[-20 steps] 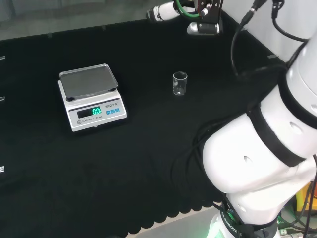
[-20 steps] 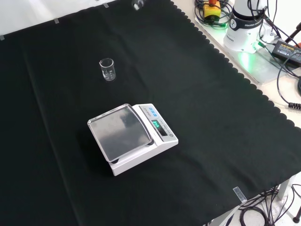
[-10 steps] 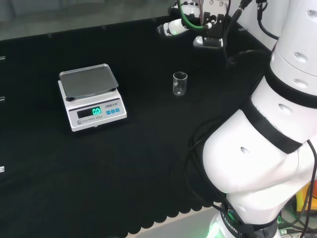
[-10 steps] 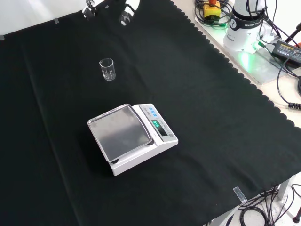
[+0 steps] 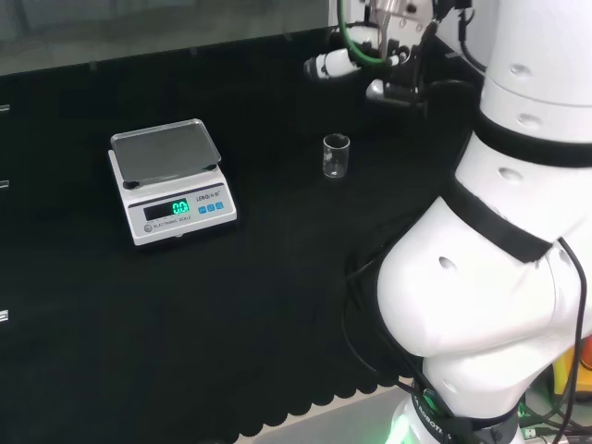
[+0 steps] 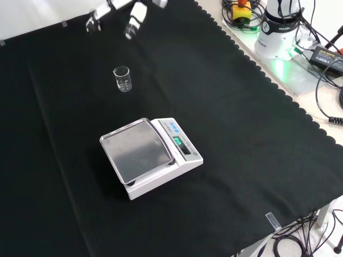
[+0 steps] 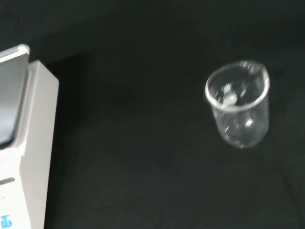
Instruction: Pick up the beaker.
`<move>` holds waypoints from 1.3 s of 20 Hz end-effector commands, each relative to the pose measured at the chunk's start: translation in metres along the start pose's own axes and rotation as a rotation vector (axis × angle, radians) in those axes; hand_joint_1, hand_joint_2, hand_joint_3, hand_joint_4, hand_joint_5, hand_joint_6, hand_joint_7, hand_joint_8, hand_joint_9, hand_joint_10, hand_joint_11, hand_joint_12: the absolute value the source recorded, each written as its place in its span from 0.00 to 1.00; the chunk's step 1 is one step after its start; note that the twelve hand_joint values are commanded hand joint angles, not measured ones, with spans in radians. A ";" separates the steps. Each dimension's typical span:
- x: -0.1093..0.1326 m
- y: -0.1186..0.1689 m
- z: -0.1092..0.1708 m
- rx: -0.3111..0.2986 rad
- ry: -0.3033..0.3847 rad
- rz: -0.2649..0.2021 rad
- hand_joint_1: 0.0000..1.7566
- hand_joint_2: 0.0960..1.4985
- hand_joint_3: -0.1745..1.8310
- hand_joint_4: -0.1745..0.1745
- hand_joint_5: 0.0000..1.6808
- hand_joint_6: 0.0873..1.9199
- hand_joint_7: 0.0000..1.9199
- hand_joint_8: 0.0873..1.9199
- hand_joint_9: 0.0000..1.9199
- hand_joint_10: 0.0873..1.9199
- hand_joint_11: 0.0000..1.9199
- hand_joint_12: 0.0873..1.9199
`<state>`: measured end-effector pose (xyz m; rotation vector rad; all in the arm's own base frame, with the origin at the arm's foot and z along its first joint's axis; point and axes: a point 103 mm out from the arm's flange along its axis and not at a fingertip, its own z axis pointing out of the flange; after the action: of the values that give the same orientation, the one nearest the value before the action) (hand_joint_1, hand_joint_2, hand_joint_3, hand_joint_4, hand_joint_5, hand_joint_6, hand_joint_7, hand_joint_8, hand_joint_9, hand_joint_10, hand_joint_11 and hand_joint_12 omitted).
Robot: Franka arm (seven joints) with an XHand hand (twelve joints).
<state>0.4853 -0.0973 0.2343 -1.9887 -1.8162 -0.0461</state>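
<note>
A small clear glass beaker [image 5: 336, 155] stands upright and alone on the black cloth [image 5: 277, 277], to the right of the scale in the head view. It looks empty in the wrist view, where the beaker [image 7: 238, 102] is close. My hand [image 5: 335, 64] hovers above and beyond it in the head view, apart from the glass. In the front view the beaker [image 6: 122, 79] stands below the hand [image 6: 133, 20], whose fingers are spread, straight and hold nothing.
A white electronic scale [image 6: 150, 155] with a steel pan and a lit green display stands on the cloth, nearer the front camera than the beaker; its corner [image 7: 19, 133] shows in the wrist view. The arm's base [image 6: 278, 32] and cables lie past the cloth's scalloped edge.
The hand has come down into the front view from the top and moved closer to the beaker. The arm's links swung left in the head view. Beaker and scale have not moved.
</note>
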 end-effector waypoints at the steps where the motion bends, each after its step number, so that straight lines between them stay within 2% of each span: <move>1: -0.002 0.060 0.074 0.075 0.129 -0.056 0.17 0.67 0.05 0.48 0.00 0.00 0.00 0.14 0.00 0.10 0.00 0.63; 11: -0.014 0.074 0.104 0.126 0.143 -0.035 0.18 0.67 0.05 0.48 0.00 0.00 0.00 0.14 0.00 0.10 0.00 0.62; 26: -0.036 0.061 0.113 0.161 0.084 0.051 0.20 0.65 0.04 0.47 0.00 0.00 0.00 0.14 0.00 0.10 0.00 0.60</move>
<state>0.5136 -0.0892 0.1036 -1.8654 -1.6752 0.0005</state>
